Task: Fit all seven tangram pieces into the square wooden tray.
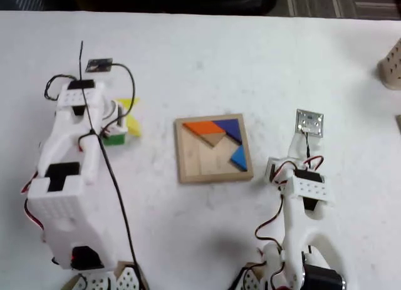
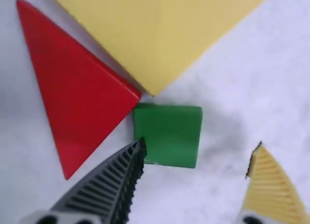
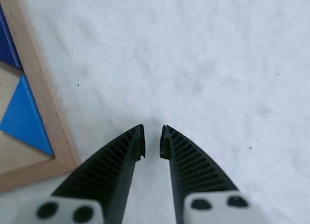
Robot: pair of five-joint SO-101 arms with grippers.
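Tray (image 1: 180,151), square, wooden, flat on the white desk (image 1: 207,58), midway between the two arms. Inside it: orange piece (image 1: 202,126) along the far edge; dark blue piece (image 1: 230,128) touching it, in the far corner on the right arm's side; light blue triangle (image 1: 239,157) nearer, against that same side wall. Remaining tray floor bare wood. Small wood-toned triangle below the orange, piece or floor, cannot tell. Well apart from the tray, beside the left arm: yellow triangle (image 2: 160,30), red triangle (image 2: 72,93) and green square (image 2: 169,134), all flat on the desk in a tight cluster. Red edge alongside yellow edge; green corner just beside the point where those two meet. Left end effector (image 2: 197,155) low over the cluster, released and spread wide. Dark fingertip (image 2: 135,156) at one corner of the green square, yellow fingertip (image 2: 261,166) off the opposite side over bare desk. Square not gripped. Right end effector (image 3: 151,141) over bare desk just beside the tray's near corner, clenched down to a thin slit, grasping nothing.
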